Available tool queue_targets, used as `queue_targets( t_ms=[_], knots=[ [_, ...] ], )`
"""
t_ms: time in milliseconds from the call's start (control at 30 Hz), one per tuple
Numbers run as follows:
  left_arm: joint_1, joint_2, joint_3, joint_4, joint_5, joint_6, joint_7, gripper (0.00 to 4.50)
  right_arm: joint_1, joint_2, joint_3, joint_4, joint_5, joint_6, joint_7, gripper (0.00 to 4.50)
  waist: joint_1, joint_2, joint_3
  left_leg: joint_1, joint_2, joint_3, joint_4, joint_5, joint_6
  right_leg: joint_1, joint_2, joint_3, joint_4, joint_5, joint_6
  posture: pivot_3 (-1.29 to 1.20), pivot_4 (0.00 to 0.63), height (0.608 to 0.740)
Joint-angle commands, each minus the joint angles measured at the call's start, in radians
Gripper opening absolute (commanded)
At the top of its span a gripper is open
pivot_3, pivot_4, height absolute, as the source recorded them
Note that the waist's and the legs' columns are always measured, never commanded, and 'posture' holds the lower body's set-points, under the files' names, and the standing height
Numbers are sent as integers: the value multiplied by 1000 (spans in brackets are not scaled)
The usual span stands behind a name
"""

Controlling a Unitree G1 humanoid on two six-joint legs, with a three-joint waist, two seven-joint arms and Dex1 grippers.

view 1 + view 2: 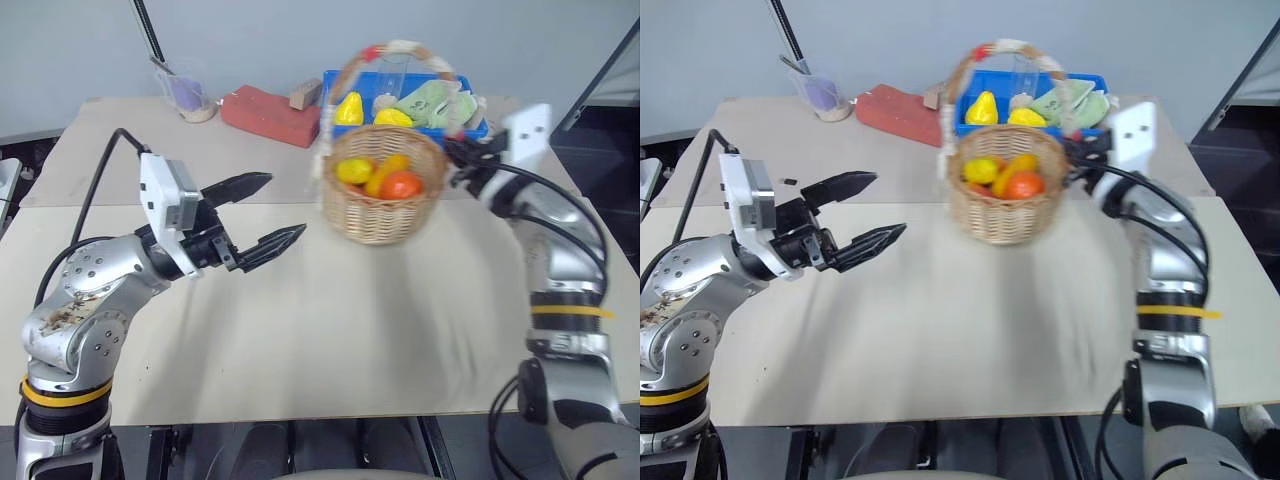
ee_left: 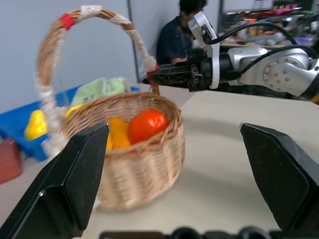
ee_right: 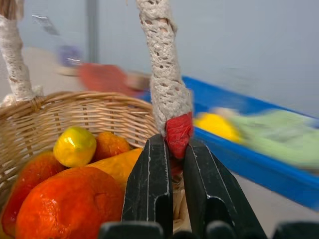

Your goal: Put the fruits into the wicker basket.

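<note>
Tan woven wicker basket (image 1: 384, 190) sits upper centre in my left eye view, white-and-red taped handle arched over it, lemon-like fruit (image 1: 355, 170) and mango-like fruit (image 1: 384, 175) inside beside an orange (image 1: 401, 185). Left gripper (image 1: 266, 213) spread wide, centre left. Right wrist view: right gripper (image 3: 173, 167) pinching the handle's red-taped base.

Both eye views look fwd and down over the counter (image 1: 300, 330), sharing the basket (image 1: 385, 200) at centre. Left wrist cam sits low, facing the basket from nearby. Right wrist cam is v. close, right at the basket handle (image 3: 167, 84).
</note>
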Motion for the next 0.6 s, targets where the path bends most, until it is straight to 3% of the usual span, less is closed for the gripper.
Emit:
queue_targets(
  t_ms=[33, 200, 267, 533, 600],
  knots=[
    [-32, -8, -20, 6, -2, -11, -19, 4500, 17, -37, -91, -5, 20, -40, -46, 2, -5, 0, 0, 0, 0, 0, 0, 0, 0, 0, 0, 0, -1, 0, 0, 0, 150, 740],
    [-55, -14, -42, 39, 19, -26, -36, 4500, 60, -31, -101, -10, 18, -29, -66, 0, -22, 0, 0, 2, 1, 1, -1, 0, 0, 0, 2, 4, -1, 0, 0, 0, 150, 740],
    [-61, -18, -45, 50, 31, -32, -40, 4500, 70, -30, -111, -21, 24, -23, -76, 1038, -20, 0, 0, 2, 1, 1, -1, 0, 0, 0, 2, 4, -1, 0, 0, 0, 150, 740],
    [28, 38, -1, 64, 122, -43, -26, 4500, 152, -94, -127, -160, 80, 63, -7, 3705, -6, 0, 0, 2, 1, 1, 0, 0, 1, 1, 1, 3, -1, 0, 0, 0, 150, 740],
    [83, 92, 33, 74, 158, -18, -14, 4500, 203, -147, -148, -224, 115, 103, 51, 3705, -6, 0, 0, 2, 1, 1, 0, -1, 1, 1, 1, 3, -1, 0, 0, 0, 150, 740]
  ],
)
